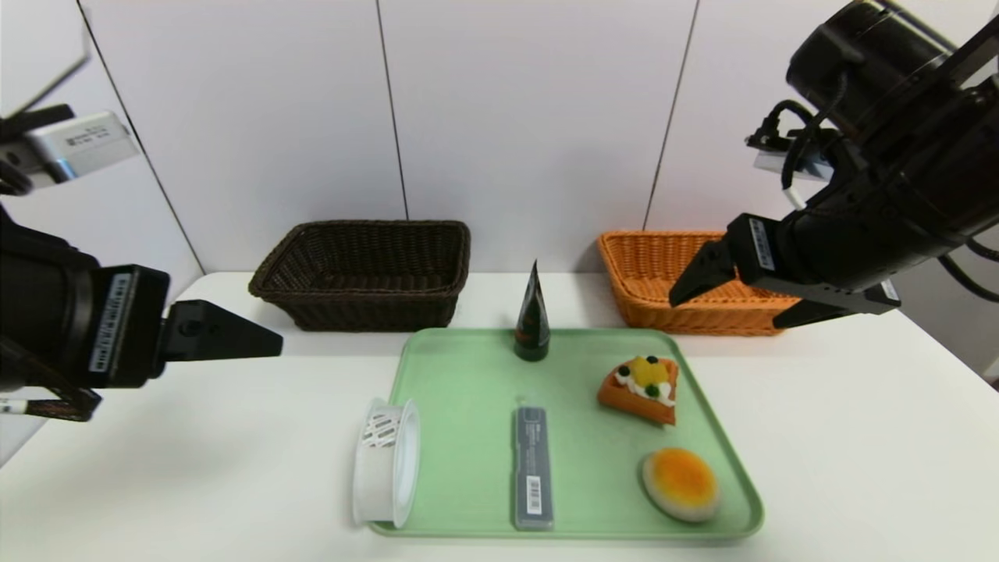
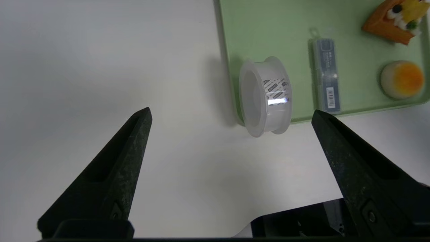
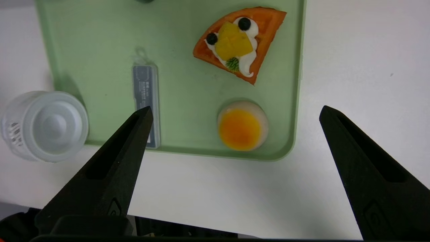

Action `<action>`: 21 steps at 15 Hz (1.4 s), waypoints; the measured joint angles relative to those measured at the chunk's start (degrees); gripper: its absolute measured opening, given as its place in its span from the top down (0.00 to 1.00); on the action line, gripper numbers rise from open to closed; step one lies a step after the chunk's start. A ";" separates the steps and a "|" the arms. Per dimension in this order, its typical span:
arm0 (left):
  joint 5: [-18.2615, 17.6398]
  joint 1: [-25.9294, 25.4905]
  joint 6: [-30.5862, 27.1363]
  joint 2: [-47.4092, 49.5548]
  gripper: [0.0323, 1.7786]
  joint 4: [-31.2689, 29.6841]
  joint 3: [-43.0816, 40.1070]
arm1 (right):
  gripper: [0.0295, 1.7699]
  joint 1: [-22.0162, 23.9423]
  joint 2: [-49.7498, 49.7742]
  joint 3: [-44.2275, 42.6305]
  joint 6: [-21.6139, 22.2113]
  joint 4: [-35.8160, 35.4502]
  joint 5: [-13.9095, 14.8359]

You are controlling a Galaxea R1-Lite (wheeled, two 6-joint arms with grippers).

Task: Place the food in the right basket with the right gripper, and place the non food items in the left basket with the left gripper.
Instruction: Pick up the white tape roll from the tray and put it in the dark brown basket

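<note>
Nothing sorted yet, we'd say; both the dark basket [image 1: 363,269] on our left and the orange basket [image 1: 677,281] on our right look empty, and all five things sit on or at the green tray [image 1: 468,375]. Our right claw [image 1: 734,300] hangs high in front of the orange basket, jaws spread wide, holding nothing; the cake slice [image 1: 641,388] and the round bun [image 1: 680,483] lie below and nearer to us, well apart from it. Our left claw [image 2: 231,117] hovers wide open and empty over bare table; the tape roll [image 2: 265,95] sits on the tray's near left edge, the flat case [image 1: 533,467] beside it, the dark cone [image 1: 532,320] upright at the back.
</note>
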State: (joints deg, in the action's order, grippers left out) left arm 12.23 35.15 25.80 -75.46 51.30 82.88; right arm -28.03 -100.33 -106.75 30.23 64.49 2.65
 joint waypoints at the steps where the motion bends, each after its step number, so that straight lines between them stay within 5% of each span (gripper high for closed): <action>1: 2.05 1.01 0.79 -1.58 0.05 0.68 0.27 | 0.03 -0.35 -0.57 0.39 1.10 -0.05 0.73; 5: 2.65 2.41 3.89 -6.23 0.05 1.78 0.77 | 0.03 -3.12 -2.04 2.01 4.39 -0.02 4.55; 13: 1.94 11.52 10.31 -16.49 0.05 3.02 5.34 | 0.03 -3.45 -4.30 2.29 6.36 0.01 4.82; 21: 2.38 12.75 13.62 -26.75 0.05 8.31 8.05 | 0.03 -3.04 -4.61 2.32 6.40 0.01 4.79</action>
State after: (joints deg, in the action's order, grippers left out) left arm 14.60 47.90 39.41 -102.21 59.61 90.93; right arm -31.06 -104.94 -104.44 36.63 64.50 7.44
